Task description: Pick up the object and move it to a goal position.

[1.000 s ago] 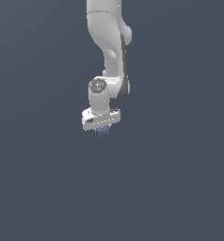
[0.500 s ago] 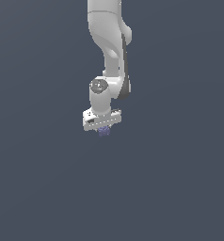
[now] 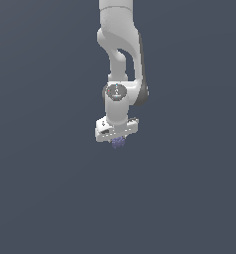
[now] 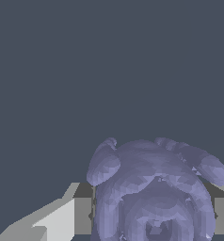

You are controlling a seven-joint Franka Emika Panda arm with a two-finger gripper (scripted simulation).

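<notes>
1. Object [image 3: 119,143]: tiny bluish-purple lump w/ rounded knobs, centre frame, just under the white gripper [image 3: 118,140].
2. Wrist view: object [image 4: 154,188] sits between grey fingers [image 4: 82,215], apparently clamped.

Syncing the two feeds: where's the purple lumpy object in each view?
Exterior view: the object is a small purple lump just under the white tool, near the picture's middle.
Wrist view: the object fills the lower right part of the picture, between the tool's grey fingers.
Shared landmark: the tool itself, closed around the object in both views.
</notes>
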